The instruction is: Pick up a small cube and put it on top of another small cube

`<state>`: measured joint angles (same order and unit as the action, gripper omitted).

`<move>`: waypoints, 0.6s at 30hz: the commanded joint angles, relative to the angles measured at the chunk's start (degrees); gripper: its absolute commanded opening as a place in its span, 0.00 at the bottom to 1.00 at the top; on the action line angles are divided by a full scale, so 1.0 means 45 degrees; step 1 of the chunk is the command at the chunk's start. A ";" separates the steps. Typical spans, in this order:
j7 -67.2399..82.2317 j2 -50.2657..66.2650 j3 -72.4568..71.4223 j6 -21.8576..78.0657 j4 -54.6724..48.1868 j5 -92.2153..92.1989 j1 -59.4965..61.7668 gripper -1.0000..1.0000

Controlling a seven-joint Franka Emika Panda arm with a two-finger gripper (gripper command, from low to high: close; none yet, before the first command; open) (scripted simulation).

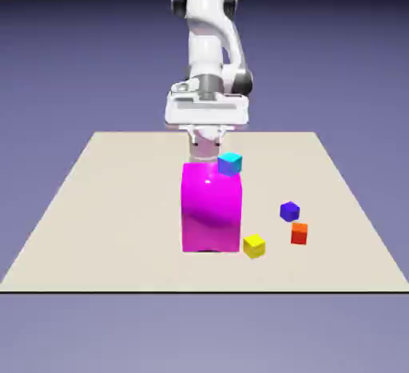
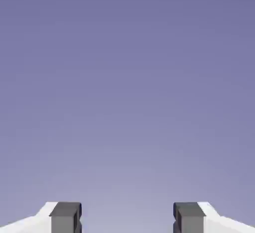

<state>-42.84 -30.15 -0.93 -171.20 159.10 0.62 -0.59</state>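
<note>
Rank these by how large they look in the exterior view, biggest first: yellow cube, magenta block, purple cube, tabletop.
1. Tabletop
2. Magenta block
3. Yellow cube; it looks slightly larger than the next, though it is nearer the camera
4. Purple cube

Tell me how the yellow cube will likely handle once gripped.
The yellow cube looks solid and plain, so it probably won't flex when squeezed. Being small, it's likely light. Its flat faces suggest it would slide rather than roll if nudged.

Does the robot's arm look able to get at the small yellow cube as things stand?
Probably yes: the jaws are open and empty, and the yellow cube has nothing on top, though the magenta block stands close beside it.
</note>
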 commanded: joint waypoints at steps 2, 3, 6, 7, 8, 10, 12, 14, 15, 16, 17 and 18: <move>-0.0140 0.0923 -0.0344 0.1035 -0.0700 0.0229 0.0038 0.50; -0.0210 0.1385 -0.0516 0.1552 -0.1049 0.0343 0.0056 0.50; -0.0421 0.2769 -0.1032 0.3103 -0.2098 0.0685 0.0113 0.50; -0.0491 0.3231 -0.1204 0.3620 -0.2448 0.0800 0.0132 0.50; -0.0561 0.3692 -0.1376 0.4137 -0.2798 0.0914 0.0150 0.50; -0.0701 0.4615 -0.1720 0.5171 -0.3497 0.1142 0.0188 0.50; -0.0842 0.5538 -0.2064 0.6205 -0.4196 0.1370 0.0226 0.50; -0.0982 0.6461 -0.2408 0.7239 -0.4896 0.1599 0.0263 0.50; -0.1052 0.6922 -0.2580 0.7756 -0.5245 0.1713 0.0282 0.50; -0.1122 0.7384 -0.2751 0.8273 -0.5595 0.1827 0.0301 0.50; -0.1192 0.7845 -0.2923 0.8790 -0.5945 0.1941 0.0319 0.50; -0.1262 0.8307 -0.3095 0.9307 -0.6294 0.2056 0.0338 0.50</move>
<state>-48.52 7.22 -14.86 -129.32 130.78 9.87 0.88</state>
